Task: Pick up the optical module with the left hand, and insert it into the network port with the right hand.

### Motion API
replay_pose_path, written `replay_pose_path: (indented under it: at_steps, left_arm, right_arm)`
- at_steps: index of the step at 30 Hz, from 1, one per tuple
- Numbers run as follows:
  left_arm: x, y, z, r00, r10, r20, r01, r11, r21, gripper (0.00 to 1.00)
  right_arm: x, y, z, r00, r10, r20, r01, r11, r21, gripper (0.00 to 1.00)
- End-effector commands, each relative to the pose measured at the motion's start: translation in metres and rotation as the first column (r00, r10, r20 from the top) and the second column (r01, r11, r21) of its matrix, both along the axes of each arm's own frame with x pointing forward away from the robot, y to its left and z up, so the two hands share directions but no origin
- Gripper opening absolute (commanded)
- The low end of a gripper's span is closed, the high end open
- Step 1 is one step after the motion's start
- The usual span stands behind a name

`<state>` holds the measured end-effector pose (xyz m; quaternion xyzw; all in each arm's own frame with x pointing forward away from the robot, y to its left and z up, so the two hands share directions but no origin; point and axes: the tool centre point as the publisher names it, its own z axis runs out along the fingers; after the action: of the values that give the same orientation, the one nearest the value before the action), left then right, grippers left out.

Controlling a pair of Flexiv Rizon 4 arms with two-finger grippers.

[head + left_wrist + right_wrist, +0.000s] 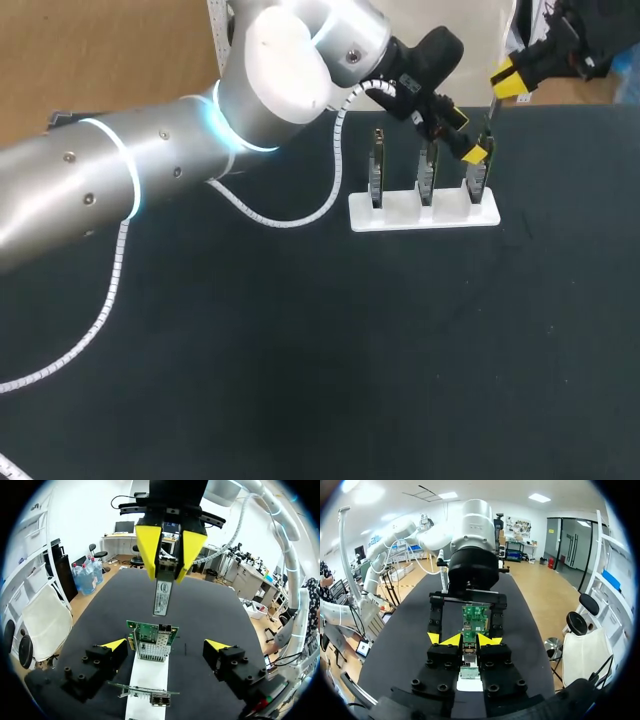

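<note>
A white rack holds three upright green network cards, the rightmost card being nearest both grippers. My left gripper is open wide and straddles that card, its yellow tips on either side without touching it. My right gripper hangs just above and behind the card, shut on the slim silver optical module. In the left wrist view the module points down at the card's port cage. In the right wrist view my right gripper pinches the module, with the card just ahead.
The black table stretches in front of the rack. My left arm and its white spiral cable cross the table's left half. The other two cards stand left of the grippers.
</note>
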<state>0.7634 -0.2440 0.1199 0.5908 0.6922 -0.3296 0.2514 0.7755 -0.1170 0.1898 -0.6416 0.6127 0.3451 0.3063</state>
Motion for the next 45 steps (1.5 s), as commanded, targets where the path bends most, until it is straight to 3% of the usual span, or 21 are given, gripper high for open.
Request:
replay_pose_path:
  at_steps: [1,20,45]
  left_arm:
    - [0.003,-0.001,0.000,1.000,-0.004,-0.003,0.004,1.000,0.004,1.00]
    - [0.003,-0.001,0.000,1.000,-0.004,-0.003,0.004,1.000,0.004,1.00]
    - [0.003,-0.001,0.000,1.000,-0.004,-0.003,0.004,1.000,0.004,1.00]
  right_arm:
    - [-0.009,0.003,-0.003,1.000,-0.018,0.011,0.018,1.000,-0.014,0.00]
    - [-0.015,0.007,-0.016,0.999,-0.045,0.009,0.045,0.998,-0.037,0.00]
    - [-0.006,0.006,-0.015,0.997,-0.042,0.067,0.046,0.997,-0.058,0.00]
